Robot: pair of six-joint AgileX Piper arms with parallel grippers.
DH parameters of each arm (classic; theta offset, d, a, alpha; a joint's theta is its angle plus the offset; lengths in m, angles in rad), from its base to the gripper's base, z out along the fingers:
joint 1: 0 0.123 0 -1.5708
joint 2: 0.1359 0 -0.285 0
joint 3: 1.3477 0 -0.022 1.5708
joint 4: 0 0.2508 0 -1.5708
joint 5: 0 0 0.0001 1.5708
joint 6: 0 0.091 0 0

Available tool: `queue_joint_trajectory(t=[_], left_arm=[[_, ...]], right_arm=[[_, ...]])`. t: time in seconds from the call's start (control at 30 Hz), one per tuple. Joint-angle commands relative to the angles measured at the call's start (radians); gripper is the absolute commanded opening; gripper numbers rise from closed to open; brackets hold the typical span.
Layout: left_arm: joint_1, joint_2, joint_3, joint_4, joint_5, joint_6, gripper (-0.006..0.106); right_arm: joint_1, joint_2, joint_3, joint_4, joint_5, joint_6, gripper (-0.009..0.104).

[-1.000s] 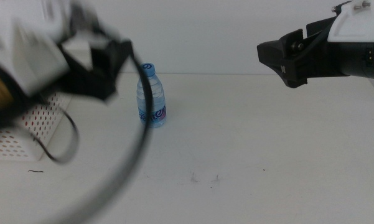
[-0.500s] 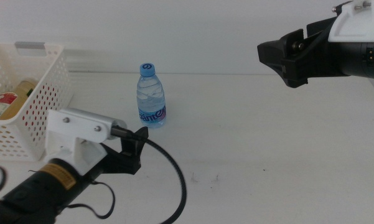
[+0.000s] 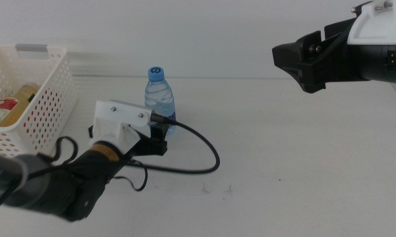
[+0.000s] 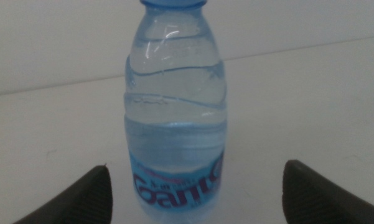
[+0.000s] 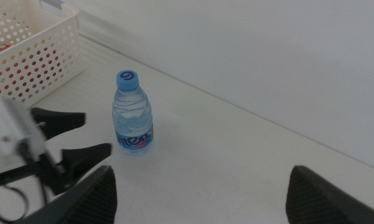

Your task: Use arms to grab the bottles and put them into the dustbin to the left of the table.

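A clear water bottle (image 3: 161, 100) with a blue cap stands upright at the back middle of the white table (image 3: 283, 151). My left gripper (image 3: 158, 136) has come in low from the front left. It is open right in front of the bottle (image 4: 174, 106), with one jaw off to each side and neither touching it. The right gripper (image 3: 302, 63) hangs open high at the back right, far from the bottle (image 5: 132, 116). The white perforated dustbin (image 3: 49, 105) stands at the left and holds a yellow-liquid bottle (image 3: 16, 102) lying inside.
A black cable (image 3: 198, 155) loops from the left arm onto the table, right of the gripper. Small dark marks (image 3: 214, 189) dot the table's front middle. The dustbin (image 5: 31, 53) also shows in the right wrist view.
The left arm has swung away from the dustbin, dropped low and moved forward up to the water bottle. The right arm has not moved.
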Motion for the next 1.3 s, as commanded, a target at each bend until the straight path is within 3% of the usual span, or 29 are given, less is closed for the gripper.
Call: queue_joint_trajectory(t=[0.0, 0.5, 1.1, 1.2, 1.27], left_arm=[[0.014, 0.048, -0.047, 0.023, -0.02, 0.0, 0.094], [0.016, 0.271, -0.258, -0.03, -0.027, -0.002, 0.094], [0.053, 0.362, -0.46, 0.011, 0.041, 0.001, 0.094], [0.053, 0.384, -0.475, 0.014, 0.048, -0.004, 0.091], [0.053, 0.393, -0.475, 0.014, 0.051, -0.028, 0.083]], right_arm=[[0.002, -0.006, -0.005, -0.004, -0.008, -0.007, 0.091], [0.002, -0.006, -0.005, -0.004, -0.008, -0.007, 0.091], [0.002, -0.006, -0.005, -0.004, -0.008, -0.007, 0.091], [0.002, -0.006, -0.005, -0.004, -0.008, -0.007, 0.091], [0.002, -0.006, -0.005, -0.004, -0.008, -0.007, 0.091]])
